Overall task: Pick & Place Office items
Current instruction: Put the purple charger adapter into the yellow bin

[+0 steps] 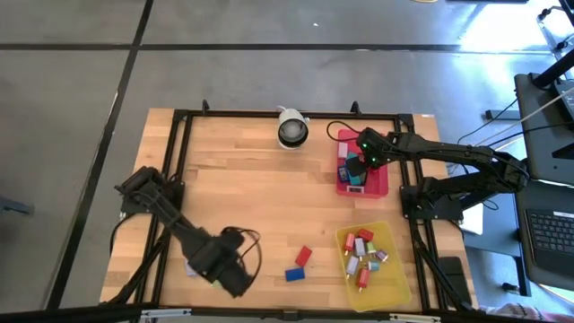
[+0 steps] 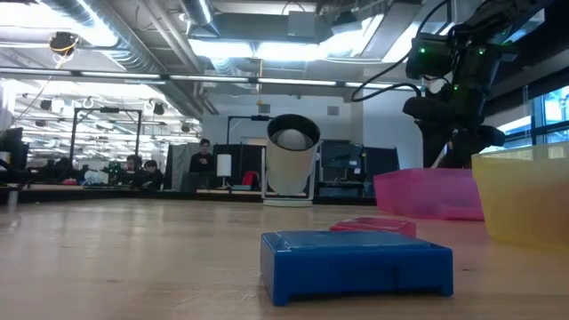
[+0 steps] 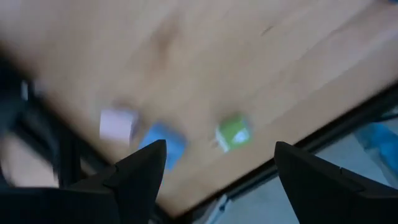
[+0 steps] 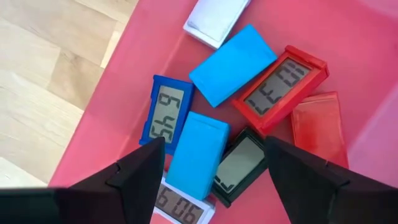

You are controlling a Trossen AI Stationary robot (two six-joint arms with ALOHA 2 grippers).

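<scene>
Right gripper (image 4: 211, 171): fingers spread wide, nothing between them, poised over the red tray (image 1: 378, 184) at the far right of the table. Directly under the gap lies a light blue block (image 4: 198, 155), flanked by a dark blue clock (image 4: 166, 118) on one side and a black clock (image 4: 239, 165) on the other, all 3 touching or nearly so.

Left gripper (image 3: 214, 168): also wide open and empty, near the front left edge of the table. Its wrist view is blurred, but 3 small blocks show ahead of the fingers: 1 lilac (image 3: 117, 124), 1 blue (image 3: 165, 142), 1 green (image 3: 234, 134).

Risks, as judged:
- Right side: items packed tight; a descending finger could land on a neighbour's edge rather than beside the target, tipping it or pinching 2 at once.
- Left side: blocks sit close to the table edge; a nudge could push one off.

Containers:
- Red tray: besides the 3 above, a second light blue block (image 4: 233, 65), a red clock (image 4: 281, 88), a flat red block (image 4: 318, 127), a white piece (image 4: 214, 18) at the far end, and another display face partly under the near finger.
- Yellow tray (image 1: 399, 289), front right: several small blocks in red, pink and pale tones, count unclear.

Loose on the table between the arms: 1 red block (image 1: 303, 256), 1 blue block (image 1: 294, 274).
</scene>
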